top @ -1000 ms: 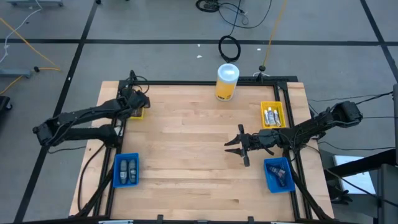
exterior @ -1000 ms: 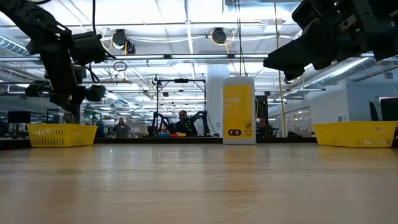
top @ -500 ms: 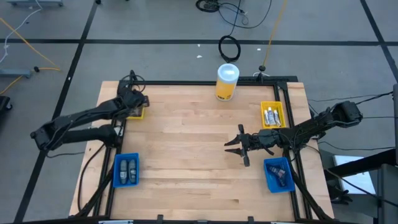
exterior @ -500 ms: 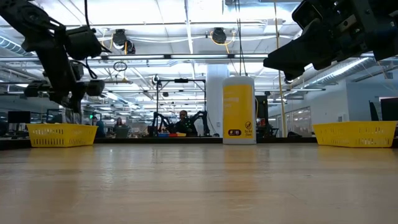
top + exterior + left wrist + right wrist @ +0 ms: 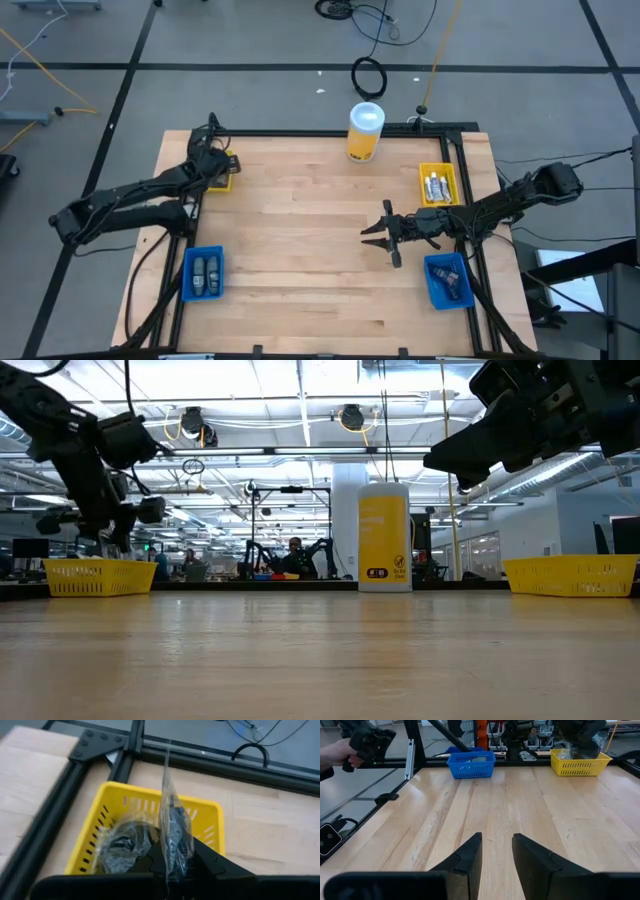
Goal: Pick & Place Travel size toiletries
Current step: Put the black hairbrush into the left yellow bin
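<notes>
Holding a wrapped dark disc (image 5: 175, 832) pinched in my left gripper (image 5: 172, 862) above the yellow basket (image 5: 210, 817), right gripper (image 5: 496, 851) spread, hovering mid-table.

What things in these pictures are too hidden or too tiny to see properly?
- High view: the left gripper covers most of the yellow basket below it.
- Left wrist view: the wrapped disc is held edge-on, its lower part behind the fingers.
- High view: the white tubes are too small to read.
- Low view: basket walls hide what lies inside.
</notes>
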`<state>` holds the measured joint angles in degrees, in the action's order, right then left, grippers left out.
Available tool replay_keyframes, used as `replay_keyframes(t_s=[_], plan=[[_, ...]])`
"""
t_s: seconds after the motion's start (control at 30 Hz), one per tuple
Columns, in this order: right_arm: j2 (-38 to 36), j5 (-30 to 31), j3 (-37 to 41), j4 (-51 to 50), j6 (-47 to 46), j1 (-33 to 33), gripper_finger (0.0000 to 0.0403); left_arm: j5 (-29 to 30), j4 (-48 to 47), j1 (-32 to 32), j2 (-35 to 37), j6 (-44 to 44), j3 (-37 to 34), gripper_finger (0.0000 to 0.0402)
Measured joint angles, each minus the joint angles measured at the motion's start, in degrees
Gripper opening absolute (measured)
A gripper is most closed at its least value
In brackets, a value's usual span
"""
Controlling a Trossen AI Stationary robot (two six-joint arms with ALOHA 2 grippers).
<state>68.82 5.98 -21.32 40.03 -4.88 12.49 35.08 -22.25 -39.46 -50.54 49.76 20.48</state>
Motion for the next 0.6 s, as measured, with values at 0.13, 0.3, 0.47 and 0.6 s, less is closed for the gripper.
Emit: replay_keyframes(t_s=[0.13,0.3,0.47,0.6], plan=[[0.0,0.0,0.0,0.0,0.0,0.0,0.01,-2.13,2.85,-1.83,0.0,-1.71,-1.88,0.0047],[0.0,0.0,0.0,-0.01,0.01,0.0,0.01,-3.17,2.63,-3.27,0.02,-4.61,-1.89,0.0047],[0.0,0.0,0.0,0.0,0.0,0.0,0.01,-4.13,2.85,-4.48,0.12,-7.94,-1.89,0.006],[0.0,0.0,0.0,0.01,0.01,0.0,0.01,-4.61,2.59,-6.28,0.78,-11.26,-1.89,0.0117]])
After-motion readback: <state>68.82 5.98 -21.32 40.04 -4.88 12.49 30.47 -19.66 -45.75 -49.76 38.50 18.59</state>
